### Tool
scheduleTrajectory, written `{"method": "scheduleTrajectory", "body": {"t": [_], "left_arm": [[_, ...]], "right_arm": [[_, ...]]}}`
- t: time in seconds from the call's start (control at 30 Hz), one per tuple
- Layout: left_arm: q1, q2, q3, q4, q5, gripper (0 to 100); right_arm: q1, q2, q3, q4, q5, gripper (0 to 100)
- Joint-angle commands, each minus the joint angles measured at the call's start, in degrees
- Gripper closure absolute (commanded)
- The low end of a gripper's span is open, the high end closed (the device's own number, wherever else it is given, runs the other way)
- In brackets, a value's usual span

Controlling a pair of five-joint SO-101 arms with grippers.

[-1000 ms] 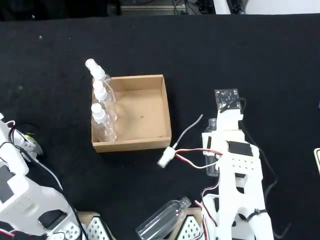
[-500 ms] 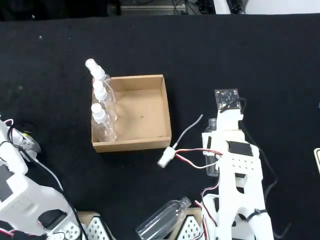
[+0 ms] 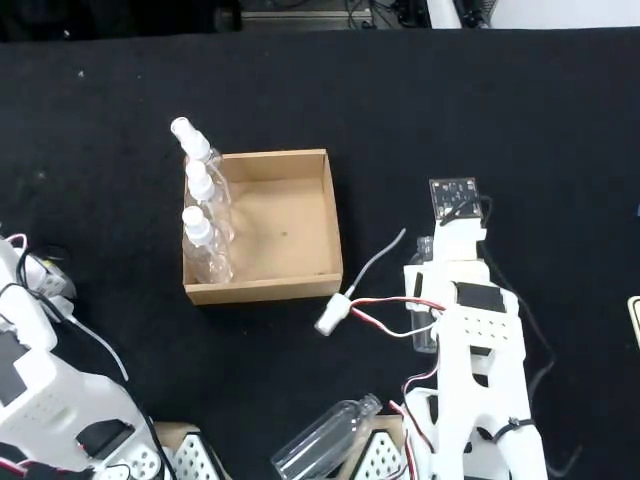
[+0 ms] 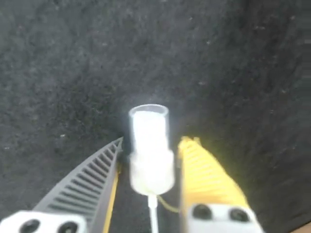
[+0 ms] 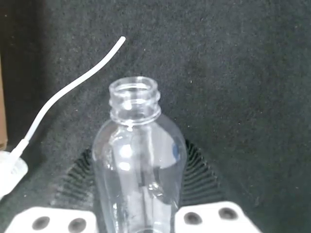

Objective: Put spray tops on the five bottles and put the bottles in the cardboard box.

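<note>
Left claw (image 4: pixel 153 141): closing around a spray top (image 4: pixel 150 160), not yet gripping it. Its thin tube runs back between the fingers. The left arm (image 3: pixel 40 385) is at 8 o'clock on the table (image 3: pixel 520 120).
Right claw (image 5: pixel 140 148): grasping an open bottle (image 5: pixel 138 167) with no top on, at 4 o'clock.
Cardboard box (image 3: pixel 265 290): at 9 o'clock, just by the middle. Three capped bottles (image 3: pixel 207 195) stand along its 9 o'clock wall.
Loose spray top (image 3: pixel 333 316): on the table at the box's 5 o'clock corner, with its tube close to the right arm.
Lying bottle (image 3: pixel 325 437): on its side at 6 o'clock.
Worry one: the bendy tube could miss the small bottle mouth and the top would sit crooked.
Worry two: the bottle is smooth — a push from above could twist it or slip it out.
Worry three: the right arm could bump the loose top away.
</note>
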Motion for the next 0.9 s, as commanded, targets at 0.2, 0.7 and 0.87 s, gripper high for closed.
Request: {"method": "scheduleTrajectory", "body": {"t": [0.2, 0.7, 0.87], "left_arm": [[4.7, -0.1, -3.6, 1.5, -9.2, 95], [2.6, -0.1, -6.6, 6.2, -56.4, 90], [2.4, -0.1, -5.4, 6.0, -56.9, 74]], "right_arm": [[-0.6, -2.9, -0.1, -0.9, 0.2, 98.8], [-0.6, -2.9, -0.1, -1.1, 0.2, 98.8], [-0.6, -2.9, -0.1, -0.9, 0.2, 98.8]]}}
